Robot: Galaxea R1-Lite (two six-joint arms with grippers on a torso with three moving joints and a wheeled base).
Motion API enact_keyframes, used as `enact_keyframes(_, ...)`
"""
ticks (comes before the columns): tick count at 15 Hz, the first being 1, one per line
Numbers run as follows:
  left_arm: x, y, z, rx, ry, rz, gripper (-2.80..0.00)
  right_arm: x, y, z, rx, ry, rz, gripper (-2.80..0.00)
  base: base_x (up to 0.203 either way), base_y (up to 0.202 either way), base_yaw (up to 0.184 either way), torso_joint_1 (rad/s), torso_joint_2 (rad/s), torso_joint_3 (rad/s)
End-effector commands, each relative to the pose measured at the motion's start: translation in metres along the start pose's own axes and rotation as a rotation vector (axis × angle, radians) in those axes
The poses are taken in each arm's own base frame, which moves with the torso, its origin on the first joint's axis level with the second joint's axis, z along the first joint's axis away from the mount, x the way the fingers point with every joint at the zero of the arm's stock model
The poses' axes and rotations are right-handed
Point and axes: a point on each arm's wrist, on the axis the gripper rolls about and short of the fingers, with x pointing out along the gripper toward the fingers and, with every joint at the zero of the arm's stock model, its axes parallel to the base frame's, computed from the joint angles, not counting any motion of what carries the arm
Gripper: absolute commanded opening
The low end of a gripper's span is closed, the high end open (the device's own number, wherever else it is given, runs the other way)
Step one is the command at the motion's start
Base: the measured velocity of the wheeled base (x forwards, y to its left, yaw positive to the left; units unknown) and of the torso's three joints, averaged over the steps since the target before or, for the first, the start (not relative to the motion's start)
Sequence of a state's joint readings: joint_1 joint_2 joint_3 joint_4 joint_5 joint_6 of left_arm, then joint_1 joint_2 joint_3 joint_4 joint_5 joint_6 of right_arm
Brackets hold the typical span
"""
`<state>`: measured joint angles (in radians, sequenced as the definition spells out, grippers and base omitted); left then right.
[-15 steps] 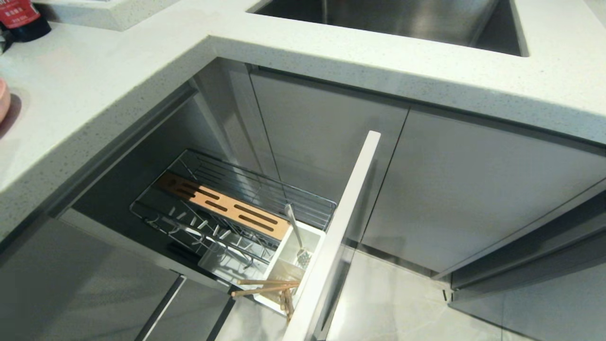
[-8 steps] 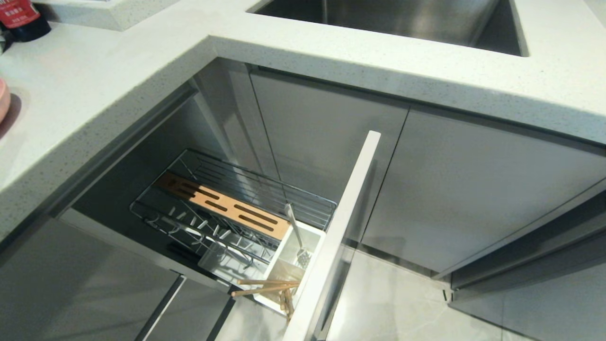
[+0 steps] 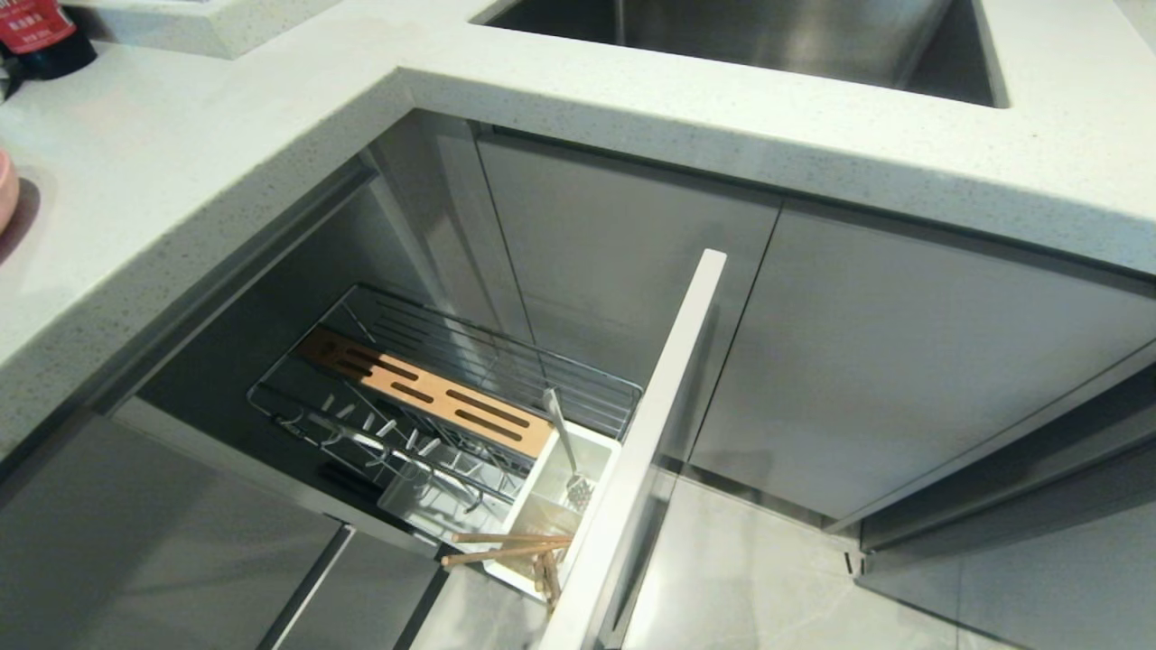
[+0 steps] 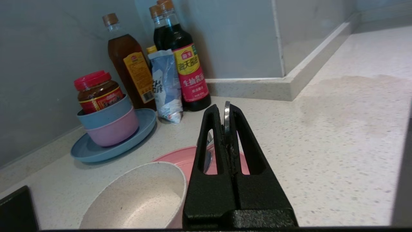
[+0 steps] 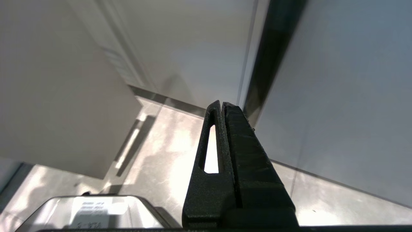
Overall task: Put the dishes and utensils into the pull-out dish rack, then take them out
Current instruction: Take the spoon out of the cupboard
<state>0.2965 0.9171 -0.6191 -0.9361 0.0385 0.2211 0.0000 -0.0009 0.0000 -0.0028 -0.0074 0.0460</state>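
On the countertop, my left gripper [image 4: 227,108] is shut on the thin silver handle of the spoon [image 4: 227,120]. The spoon's bowl shows through a finger slot, over the pale-pink plate [image 4: 175,158]. The small white bowl [image 4: 141,196] stands beside the plate, near the gripper. Neither arm shows in the head view. The pull-out dish rack [image 3: 433,397] is drawn out under the counter. In its white caddy [image 3: 542,492] stands a silver utensil [image 3: 562,438], and the wooden chopsticks [image 3: 506,544] lie across the caddy's near corner. My right gripper [image 5: 222,104] hangs parked and shut above the floor.
A grey-blue plate [image 4: 96,149] with stacked pink and blue bowls, a red-lidded jar [image 4: 96,90], sauce bottles [image 4: 188,64] and a sachet stand by the wall. The rack's front panel [image 3: 659,424] juts out. A steel sink [image 3: 768,36] is sunk in the counter.
The head view is almost the same. The pink sliver at its left border shows a little less than before.
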Motion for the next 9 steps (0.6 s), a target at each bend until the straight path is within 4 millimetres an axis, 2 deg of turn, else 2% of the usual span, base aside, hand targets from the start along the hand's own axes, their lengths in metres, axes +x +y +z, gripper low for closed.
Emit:
enact_keyframes(1, 0.010, 0.000, -0.012, 0.021, 0.036, 0.020, -2.80, 0.000, 0.000, 0.000, 0.000, 0.000, -0.003, -2.80, 0.000, 0.000, 0.000, 0.000, 0.00, 0.000)
enact_keyframes(9, 0.015, -0.001, -0.026, 0.018, 0.055, 0.027, -2.80, 0.000, 0.000, 0.000, 0.000, 0.000, -0.003, -2.80, 0.000, 0.000, 0.000, 0.000, 0.00, 0.000)
